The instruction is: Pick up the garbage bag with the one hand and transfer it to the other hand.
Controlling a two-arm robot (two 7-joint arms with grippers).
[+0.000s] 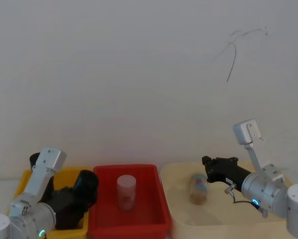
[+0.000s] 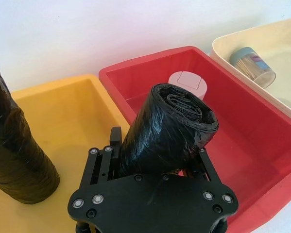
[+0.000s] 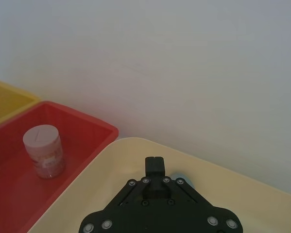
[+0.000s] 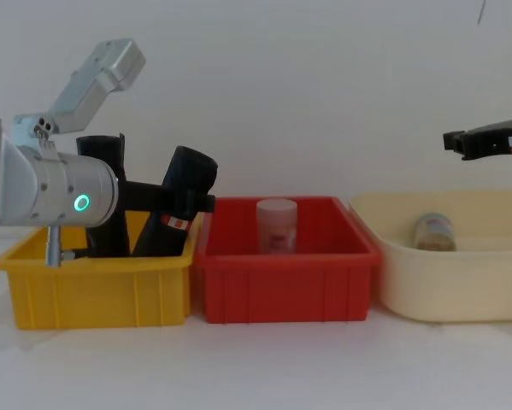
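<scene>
The garbage bag (image 2: 169,126) is a black glossy roll, and my left gripper (image 2: 160,162) is shut around its upper part. In the chest view the garbage bag (image 4: 180,196) leans to the right with its lower end in the yellow bin (image 4: 102,290), and a small red-and-white label (image 4: 177,224) just below the gripper's fingers. The left arm carries a green-teal ring (image 4: 82,202). My right gripper (image 4: 450,141) is shut on nothing and hovers high over the cream bin (image 4: 444,290), far to the right of the bag. From the head view the bag (image 1: 84,191) and the right gripper (image 1: 206,162) stand well apart.
A plain black roll (image 4: 102,196) stands upright in the yellow bin beside the held bag. The red bin (image 4: 285,282) in the middle holds a white-lidded jar (image 4: 276,224). A jar (image 4: 432,231) lies in the cream bin. A white wall runs close behind the bins.
</scene>
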